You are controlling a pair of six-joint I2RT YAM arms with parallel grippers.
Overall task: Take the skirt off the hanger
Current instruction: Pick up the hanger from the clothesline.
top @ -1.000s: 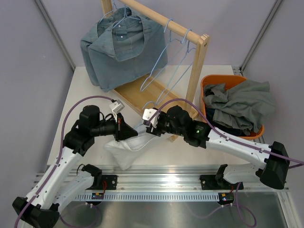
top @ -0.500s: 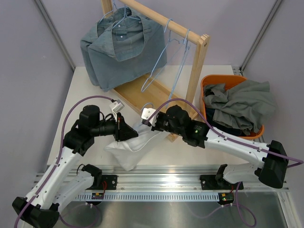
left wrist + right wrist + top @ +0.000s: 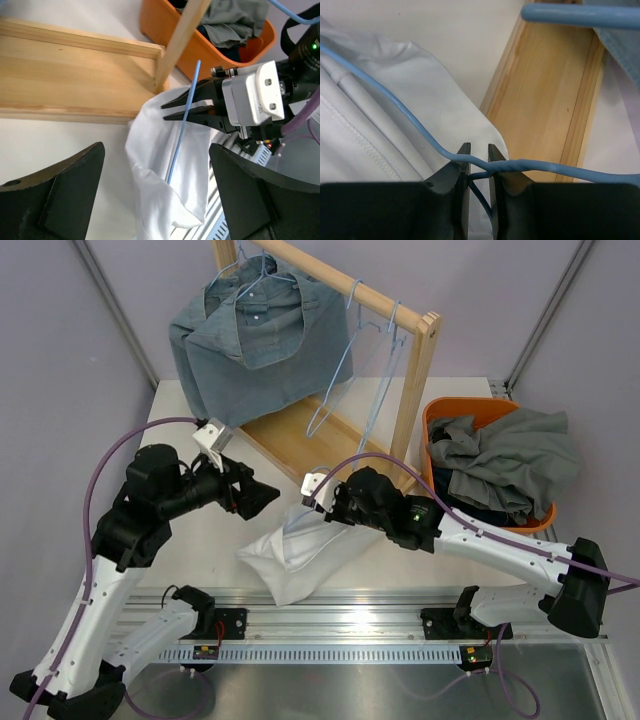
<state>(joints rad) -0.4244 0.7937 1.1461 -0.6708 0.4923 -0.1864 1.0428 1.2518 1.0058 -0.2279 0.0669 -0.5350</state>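
Observation:
The white skirt hangs crumpled over the table near the front edge. A thin blue wire hanger runs across it, and the wire's lower end slips into a fold of the cloth. My right gripper is shut on the hanger at its twisted neck, right over the skirt, beside the rack's wooden base. My left gripper hangs open to the left of the skirt, apart from it, with nothing between its fingers. In the left wrist view the skirt shows between my wide left gripper fingers.
A wooden clothes rack stands behind, with denim garments and empty blue hangers on its rail. Its base plank lies just behind both grippers. An orange basket of grey clothes sits at the right.
My left gripper let go of the skirt, opened wide and drew back to the left. My right gripper closed on the hanger's neck. The skirt shifted a little to the right.

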